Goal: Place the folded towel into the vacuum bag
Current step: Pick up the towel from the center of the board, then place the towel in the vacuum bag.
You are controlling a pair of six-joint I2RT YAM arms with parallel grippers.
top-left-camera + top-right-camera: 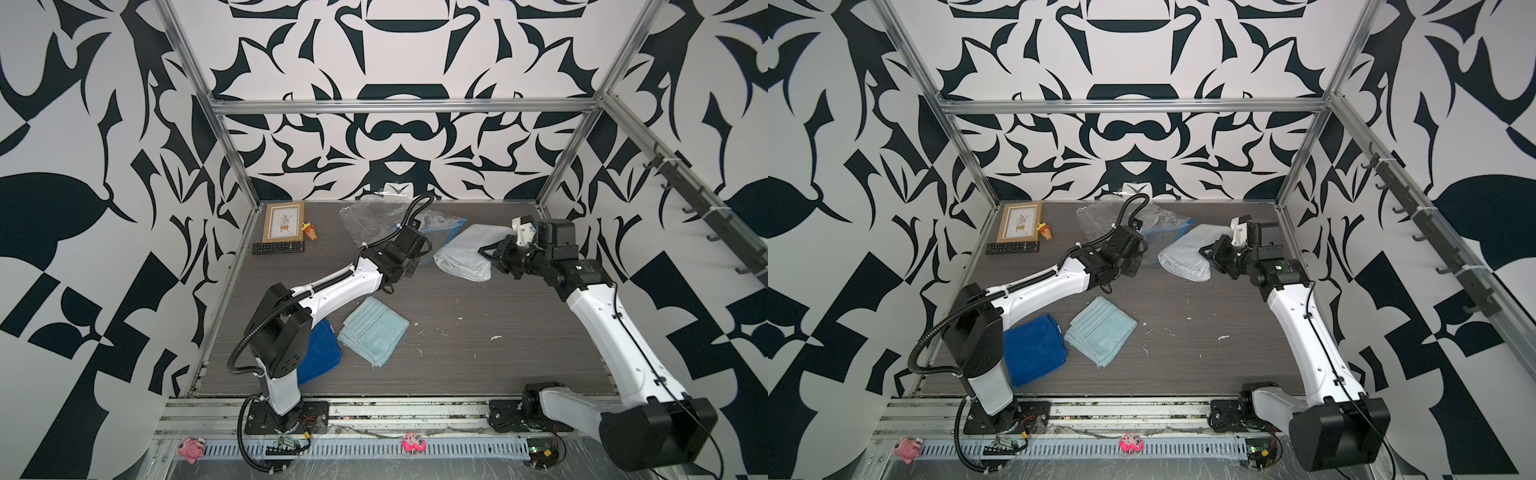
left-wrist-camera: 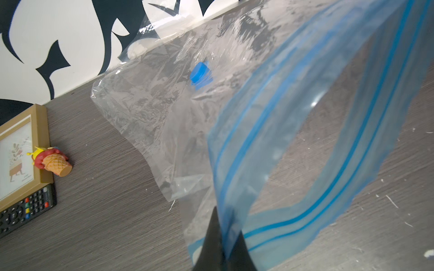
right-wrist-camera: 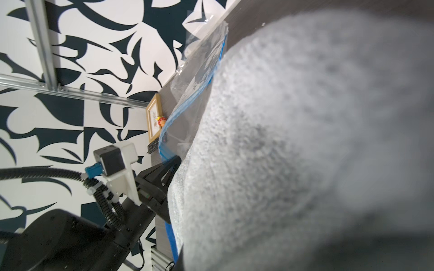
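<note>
A picture frame, remote control, dark blue cloth and pale blue cloth are noted along the counter's left side. The vacuum bag, at the rear, is partly hidden by the extended left arm; the right arm is bent inward. The left jaws are clamped on the bag's blue zip strip. The right jaws are closed on the folded towel, apparently just outside the bag's mouth.

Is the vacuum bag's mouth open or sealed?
Open: the left gripper holds one blue zip strip apart from the other.
</note>
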